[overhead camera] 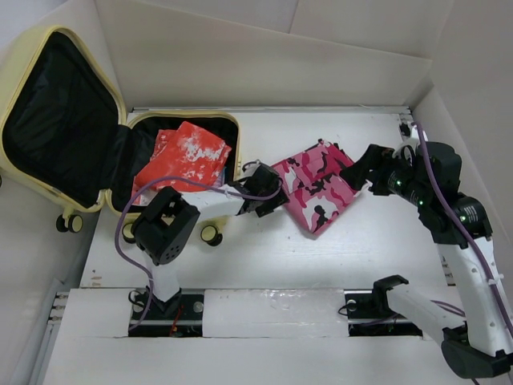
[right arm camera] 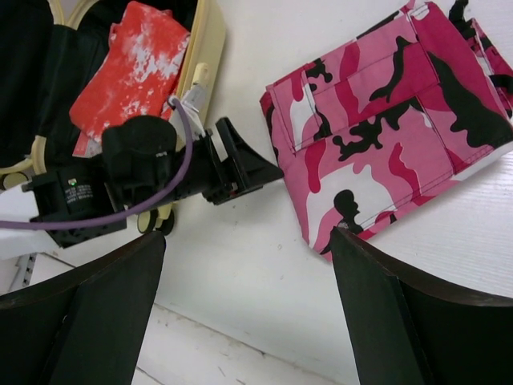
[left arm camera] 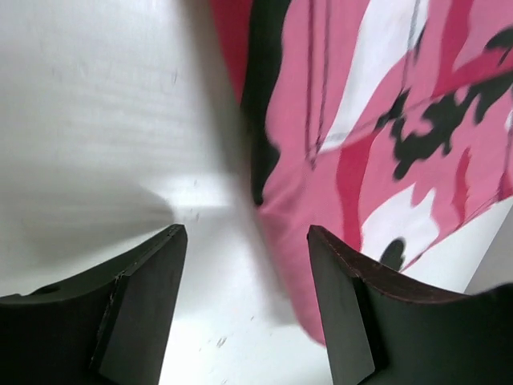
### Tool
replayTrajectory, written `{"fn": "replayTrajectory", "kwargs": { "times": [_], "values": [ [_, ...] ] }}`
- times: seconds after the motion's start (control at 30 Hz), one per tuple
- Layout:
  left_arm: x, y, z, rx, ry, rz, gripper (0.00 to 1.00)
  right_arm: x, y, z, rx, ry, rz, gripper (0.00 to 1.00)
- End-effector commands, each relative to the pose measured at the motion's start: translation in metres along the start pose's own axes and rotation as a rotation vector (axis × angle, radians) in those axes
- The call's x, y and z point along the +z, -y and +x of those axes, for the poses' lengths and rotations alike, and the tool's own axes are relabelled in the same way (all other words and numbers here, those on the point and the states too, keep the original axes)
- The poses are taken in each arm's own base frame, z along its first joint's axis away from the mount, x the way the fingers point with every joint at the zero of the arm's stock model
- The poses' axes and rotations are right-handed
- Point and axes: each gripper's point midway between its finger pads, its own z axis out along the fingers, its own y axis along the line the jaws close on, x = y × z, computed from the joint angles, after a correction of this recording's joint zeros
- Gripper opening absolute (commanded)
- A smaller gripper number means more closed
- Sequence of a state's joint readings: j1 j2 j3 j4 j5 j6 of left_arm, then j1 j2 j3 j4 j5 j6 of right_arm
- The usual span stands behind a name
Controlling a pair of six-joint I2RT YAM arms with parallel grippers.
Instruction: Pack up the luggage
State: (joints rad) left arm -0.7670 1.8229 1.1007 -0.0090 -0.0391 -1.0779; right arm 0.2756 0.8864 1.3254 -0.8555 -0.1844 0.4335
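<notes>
The pale yellow luggage (overhead camera: 24, 64) lies open at the far left, black lining showing, with a folded red-and-white garment (overhead camera: 183, 158) in its near half. A folded pink camouflage garment (overhead camera: 319, 186) lies on the white table to its right; it also shows in the left wrist view (left arm camera: 377, 144) and the right wrist view (right arm camera: 385, 136). My left gripper (overhead camera: 268, 200) is open and empty at the garment's left edge, its right finger (left arm camera: 353, 321) just over the cloth's border. My right gripper (overhead camera: 358, 170) is open and empty above the garment's right side.
White walls enclose the table on three sides. The luggage's caster wheels (overhead camera: 210, 235) rest near the left arm's elbow. The left arm's purple cable (overhead camera: 128, 224) loops beside the suitcase. A raised white ledge (overhead camera: 272, 309) runs along the near edge.
</notes>
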Motion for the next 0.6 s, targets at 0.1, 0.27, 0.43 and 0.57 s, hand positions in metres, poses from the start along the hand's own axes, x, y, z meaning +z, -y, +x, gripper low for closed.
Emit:
{"fn": "replayTrajectory", "kwargs": {
  "times": [0.1, 0.27, 0.43, 0.57],
  "values": [
    [0.006, -0.013, 0.023, -0.03, -0.063, -0.026, 0.59, 0.002, -0.008, -0.014, -0.007, 0.057, -0.037, 0.9],
    [0.033, 0.007, 0.011, -0.054, -0.019, -0.008, 0.6, -0.001, -0.009, -0.015, -0.009, 0.065, -0.041, 0.9],
    [0.062, 0.025, 0.001, -0.085, 0.009, -0.027, 0.5, -0.009, -0.009, -0.015, -0.01, 0.074, -0.036, 0.9],
    [0.074, 0.026, 0.004, -0.087, -0.001, -0.01, 0.16, -0.014, -0.008, -0.018, -0.029, 0.087, -0.03, 0.9]
  ]
}}
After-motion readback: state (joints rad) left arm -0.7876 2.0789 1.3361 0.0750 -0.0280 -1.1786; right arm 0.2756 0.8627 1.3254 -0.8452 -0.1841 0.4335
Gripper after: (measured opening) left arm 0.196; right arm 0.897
